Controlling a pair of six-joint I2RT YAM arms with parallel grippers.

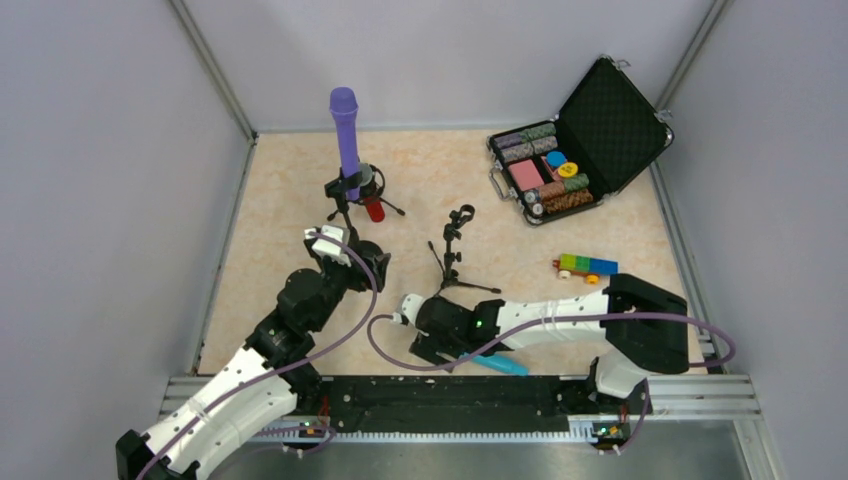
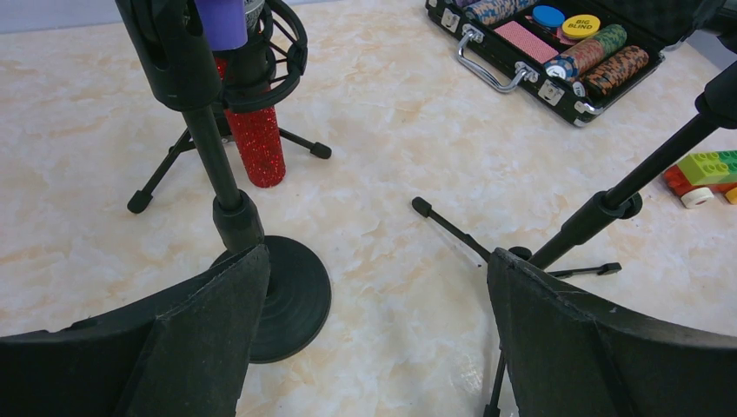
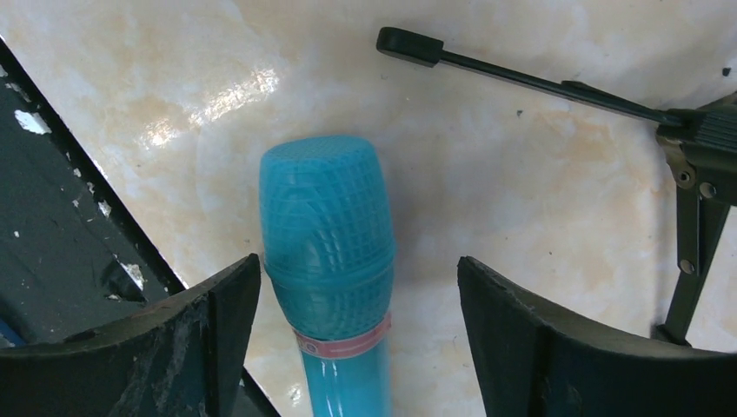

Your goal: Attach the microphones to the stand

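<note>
The light blue microphone [image 3: 326, 252] lies flat on the table near the front rail, and its handle shows under the right arm [image 1: 500, 364]. My right gripper [image 3: 358, 262] is open around its head; the left finger is close beside it and the right finger well apart. The purple microphone [image 1: 343, 130] stands upright in a round-based stand [image 2: 291, 295]. The glittery red microphone [image 2: 259, 148] hangs head-up in a tripod shock mount [image 1: 368, 185]. A second tripod stand [image 1: 455, 245] holds nothing. My left gripper [image 2: 378, 254] is open and empty, just before the round base.
An open black case of poker chips [image 1: 560, 170] sits at the back right. A multicoloured block train [image 1: 587, 266] lies right of the empty tripod. One leg of that tripod [image 3: 521, 78] reaches toward my right gripper. The black front rail [image 3: 52, 252] runs just in front of the blue microphone.
</note>
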